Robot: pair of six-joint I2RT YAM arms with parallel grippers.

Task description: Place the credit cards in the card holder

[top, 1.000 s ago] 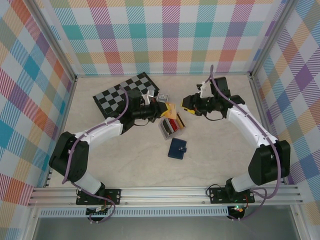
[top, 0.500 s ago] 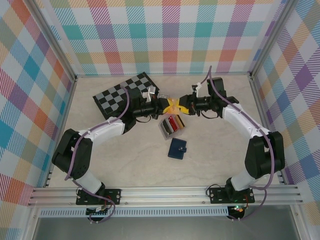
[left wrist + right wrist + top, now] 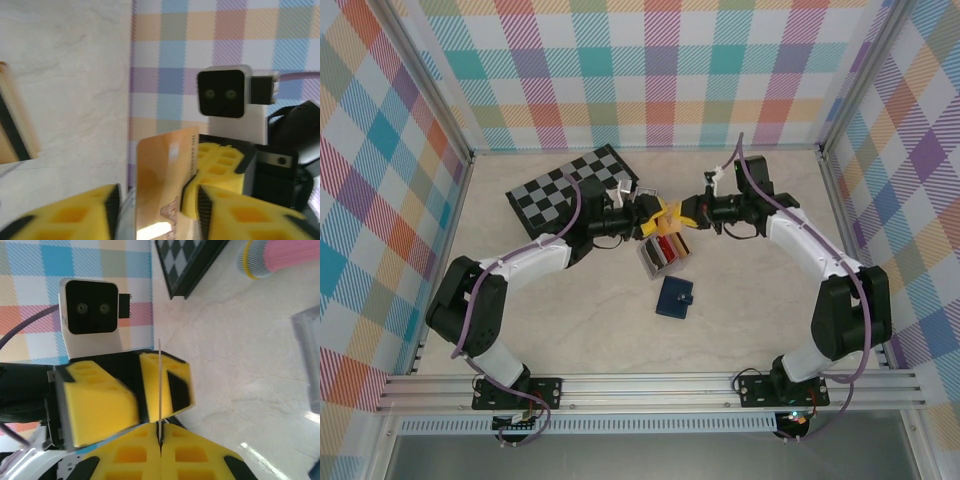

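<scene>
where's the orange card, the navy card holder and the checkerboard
orange card (image 3: 162, 185): left wrist view, middle of its face
card holder (image 3: 674, 296): top external view, centre of its cover
checkerboard (image 3: 545, 193): top external view, bare squares

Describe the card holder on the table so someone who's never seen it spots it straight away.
Find the black-and-grey checkerboard at the back left of the table, then look right to the clear box with red and dark cards inside. Just nearer the front edge than that box lies the card holder: a small, flat navy-blue square, the only dark blue item.
</scene>
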